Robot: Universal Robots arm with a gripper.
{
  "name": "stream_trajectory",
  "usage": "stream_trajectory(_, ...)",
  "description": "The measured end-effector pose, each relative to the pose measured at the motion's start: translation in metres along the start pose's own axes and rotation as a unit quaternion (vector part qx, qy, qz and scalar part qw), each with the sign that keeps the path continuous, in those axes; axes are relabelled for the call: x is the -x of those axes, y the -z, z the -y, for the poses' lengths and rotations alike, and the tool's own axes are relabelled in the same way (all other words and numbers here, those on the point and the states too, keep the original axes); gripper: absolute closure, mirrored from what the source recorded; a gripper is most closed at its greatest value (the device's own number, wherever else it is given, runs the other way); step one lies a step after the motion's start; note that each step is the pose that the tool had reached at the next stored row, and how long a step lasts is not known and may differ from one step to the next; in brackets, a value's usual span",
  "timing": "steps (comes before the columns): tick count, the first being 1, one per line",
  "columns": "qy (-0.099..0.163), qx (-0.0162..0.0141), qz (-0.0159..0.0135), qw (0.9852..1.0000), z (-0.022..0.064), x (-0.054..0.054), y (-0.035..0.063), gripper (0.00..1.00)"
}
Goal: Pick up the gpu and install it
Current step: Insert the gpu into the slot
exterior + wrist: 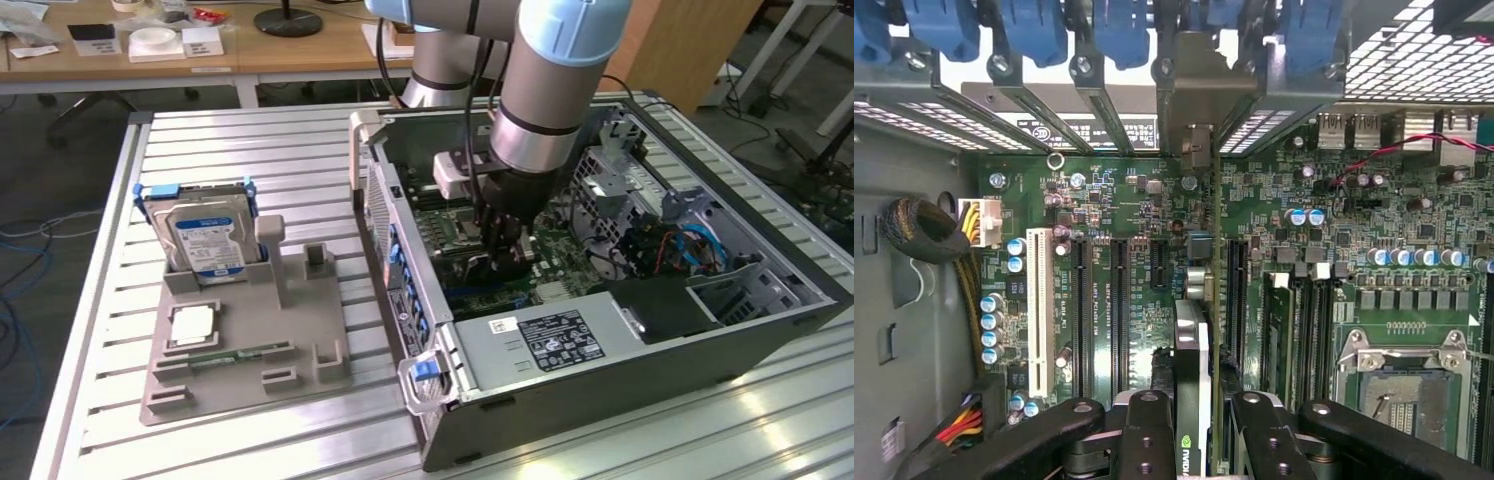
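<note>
My gripper (503,255) reaches down into the open computer case (747,340), over the green motherboard (447,235). It is shut on the gpu (1192,345), a thin dark card seen edge-on between the two black fingers (1144,430). The card stands on edge against the motherboard (1104,200), between long black expansion slots (1119,310). Its silvery end bracket (1194,100) lines up with the rear slot openings under the blue latches (1122,30). Whether its lower edge sits in a slot is hidden by the card itself.
A grey fixture plate (240,390) on the slatted table at the exterior view's left holds a hard drive (207,240), a square chip (194,322) and a green memory stick (224,352). Inside the case are a processor socket (1399,370), cable bundles (924,230) and metal drive cages (627,180).
</note>
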State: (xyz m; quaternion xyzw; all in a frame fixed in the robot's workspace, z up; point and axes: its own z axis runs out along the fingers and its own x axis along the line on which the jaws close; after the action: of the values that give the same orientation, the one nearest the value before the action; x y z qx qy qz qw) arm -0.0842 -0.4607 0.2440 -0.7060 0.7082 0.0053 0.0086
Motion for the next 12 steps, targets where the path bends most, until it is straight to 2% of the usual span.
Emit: stream_trajectory(12,0.0,0.0,0.0,1.0,-0.0001,0.0,-0.0035,0.73)
